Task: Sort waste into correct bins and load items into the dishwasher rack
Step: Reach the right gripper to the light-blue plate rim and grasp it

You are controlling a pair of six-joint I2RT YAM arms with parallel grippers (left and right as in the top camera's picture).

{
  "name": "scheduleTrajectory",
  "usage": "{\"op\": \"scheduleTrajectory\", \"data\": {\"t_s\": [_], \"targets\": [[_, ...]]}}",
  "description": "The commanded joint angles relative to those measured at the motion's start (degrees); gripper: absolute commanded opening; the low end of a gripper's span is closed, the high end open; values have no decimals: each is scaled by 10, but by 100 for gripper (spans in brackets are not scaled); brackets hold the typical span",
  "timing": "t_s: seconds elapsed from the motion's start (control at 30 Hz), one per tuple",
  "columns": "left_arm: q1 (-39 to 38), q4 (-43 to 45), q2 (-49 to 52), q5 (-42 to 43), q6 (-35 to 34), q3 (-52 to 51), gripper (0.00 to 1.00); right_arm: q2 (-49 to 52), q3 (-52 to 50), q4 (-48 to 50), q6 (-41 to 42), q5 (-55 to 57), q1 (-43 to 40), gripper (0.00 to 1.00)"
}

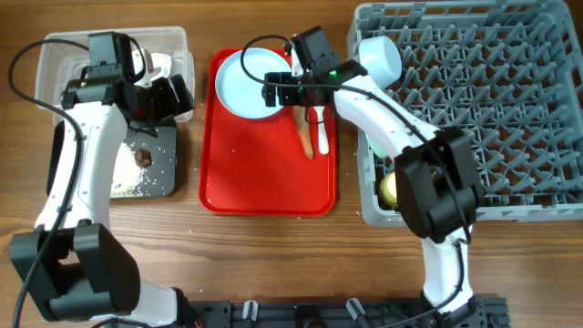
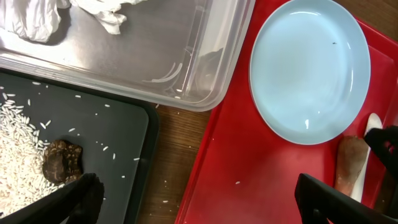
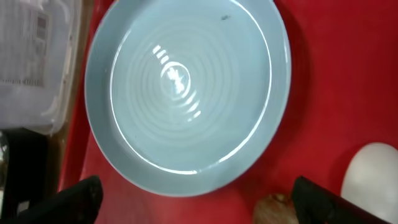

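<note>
Pale blue round plate [image 3: 186,93], concentric ridges noted, one dark speck near rim, laid flat on red serving tray [image 1: 264,182], right claw [image 3: 199,202] spread wide above it, left claw [image 2: 199,205] also spread wide, empty

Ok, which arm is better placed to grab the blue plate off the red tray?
Right. The right gripper, open, hangs directly over the plate; the left gripper is off to the side by the black tray.

A flat red serving tray [image 1: 264,178] lay at mid-table; the table [image 1: 273,264] was brown wood, its grain visible.
</note>
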Motion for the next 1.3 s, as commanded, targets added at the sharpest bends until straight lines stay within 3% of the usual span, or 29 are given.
{"op": "scheduleTrajectory", "data": {"t_s": [0.0,0.03,0.07,0.3,0.43,0.47,0.5,0.6,0.73,1.27], "targets": [[1,2,-11,-1,1,4,100,2,3,17,77,84,0,81],[1,2,-11,-2,1,4,100,8,3,26,92,103,0,70],[1,2,-11,-1,1,4,100,15,3,33,96,106,1,68],[1,2,-11,-2,1,4,100,75,3,46,146,101,5,61],[1,2,-11,-1,1,4,100,81,3,50,147,97,5,51],[1,2,-11,-2,1,4,100,81,3,51,147,97,5,47],[1,2,-11,-1,1,4,100,81,3,50,147,97,5,35],[1,2,-11,-2,1,4,100,81,3,46,147,83,5,13],[1,2,-11,-1,1,4,100,81,3,43,147,84,5,8],[1,2,-11,-2,1,4,100,97,7,49,141,110,11,4]]}}
